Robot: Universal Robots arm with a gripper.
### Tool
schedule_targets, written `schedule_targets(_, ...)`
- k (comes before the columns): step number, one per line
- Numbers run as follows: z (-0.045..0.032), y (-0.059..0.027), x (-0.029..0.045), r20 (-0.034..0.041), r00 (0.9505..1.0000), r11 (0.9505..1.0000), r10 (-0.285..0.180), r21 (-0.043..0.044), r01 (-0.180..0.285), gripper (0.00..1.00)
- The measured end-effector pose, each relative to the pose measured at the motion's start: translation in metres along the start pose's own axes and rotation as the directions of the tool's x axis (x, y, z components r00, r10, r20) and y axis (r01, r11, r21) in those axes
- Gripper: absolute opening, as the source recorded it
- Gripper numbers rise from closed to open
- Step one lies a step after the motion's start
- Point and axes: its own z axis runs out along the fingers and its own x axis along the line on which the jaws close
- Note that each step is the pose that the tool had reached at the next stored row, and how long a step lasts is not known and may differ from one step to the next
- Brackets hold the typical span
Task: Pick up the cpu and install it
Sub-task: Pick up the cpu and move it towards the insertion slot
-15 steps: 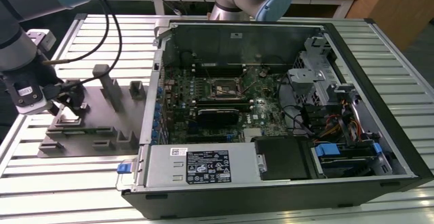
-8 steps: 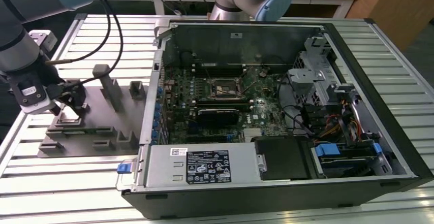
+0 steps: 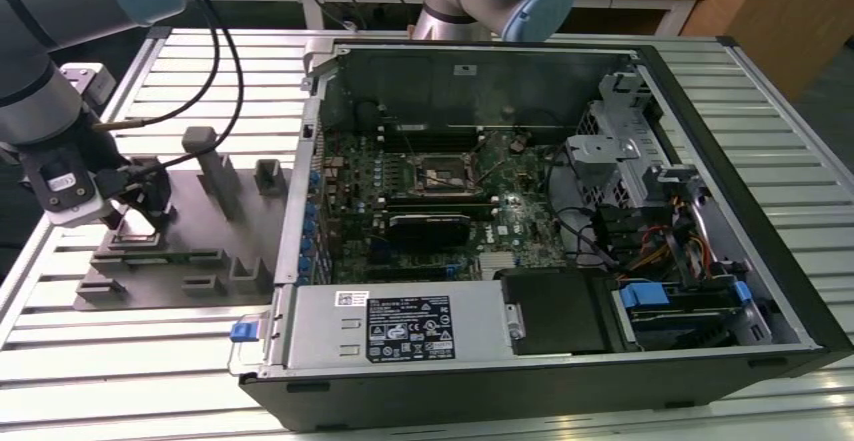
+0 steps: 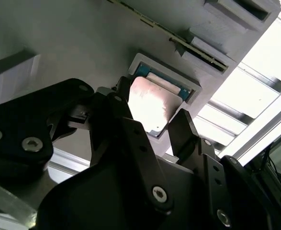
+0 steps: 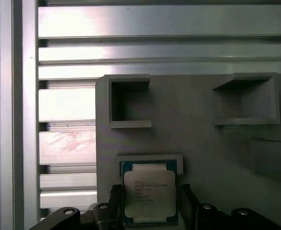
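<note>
Black fingers (image 4: 182, 128) of the gripper (image 5: 150, 208) stand open on either side of the cpu (image 5: 150, 194), one at each of two opposite edges; whether they already touch the rim I cannot tell. The cpu lies flat, metal top up, in a shallow square nest on the grey fixture plate (image 3: 174, 283), close to the plate's edge away from the computer case (image 3: 561, 211). The plate sits on the slatted table (image 3: 40, 371), beside the case.

The grasp looks best done centred. Both fingers should meet the tan rim at once so the chip is not pushed sideways against the nest wall, with light closing force and the chip kept level and square.
</note>
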Motion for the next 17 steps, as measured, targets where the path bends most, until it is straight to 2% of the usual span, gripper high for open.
schedule_targets(6, 0.0009, 0.001, 0.0006, 0.0004, 1.0, 1.0, 0.0, 0.0043, 0.0, 0.59)
schedule_targets(14, 0.0009, 0.001, 0.0006, 0.0004, 1.0, 1.0, 0.0, 0.0046, 0.0, 0.6)
schedule_targets(15, 0.0009, 0.001, 0.0006, 0.0004, 1.0, 1.0, 0.0, 0.0045, 0.0, 0.66)
schedule_targets(17, 0.001, 0.0011, 0.0006, 0.0004, 1.0, 1.0, 0.0, 0.0046, 0.0, 0.66)
